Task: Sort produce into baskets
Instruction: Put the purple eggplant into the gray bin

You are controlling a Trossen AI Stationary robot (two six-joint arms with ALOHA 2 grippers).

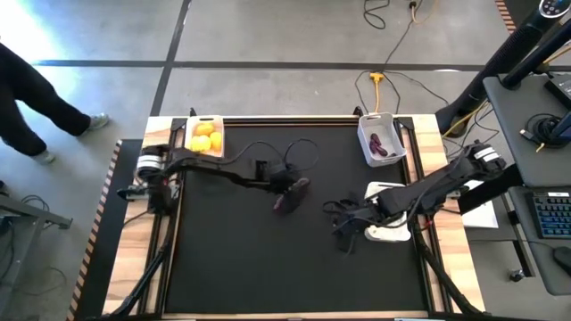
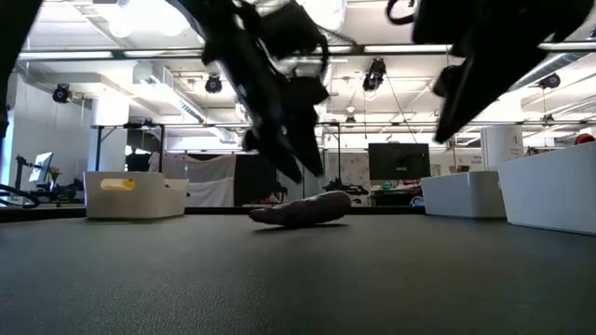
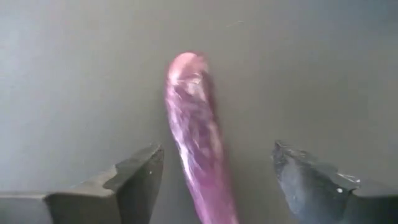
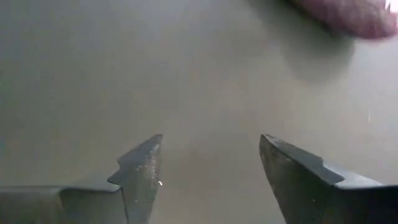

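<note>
A: Where is the left gripper [image 1: 287,198]?

B: Near the middle of the black tabletop [image 1: 232,259], hanging over a purple eggplant [image 1: 292,194] that lies flat on the mat. In the left wrist view the eggplant [image 3: 198,143] runs between the two dark fingers [image 3: 134,177], with a gap on each side, so the jaws are spread and grasping nothing.

A: And from table height?

B: The eggplant [image 2: 303,211] lies on its side on the mat, and the left gripper [image 2: 303,158] hangs just above it, not touching as far as I can tell.

A: The right gripper [image 1: 346,225]?

B: It is low over the mat, right of centre, just beside the white basket [image 1: 389,212] at the right edge. Its wrist view shows bare mat between the fingers [image 4: 140,168], jaws released, with a blurred purple shape [image 4: 348,14] in the corner, probably the same eggplant.

A: What about the baskets?

B: The one at the far left corner [image 1: 203,122] holds yellow lemons [image 1: 204,141]. The one at the far right corner [image 1: 367,143] holds purple eggplant pieces [image 1: 379,146]. What lies in the near right one is hidden by the arm.

A: Anyone about?

B: A person's legs [image 1: 36,98] show on the floor beyond the table's left corner.
</note>
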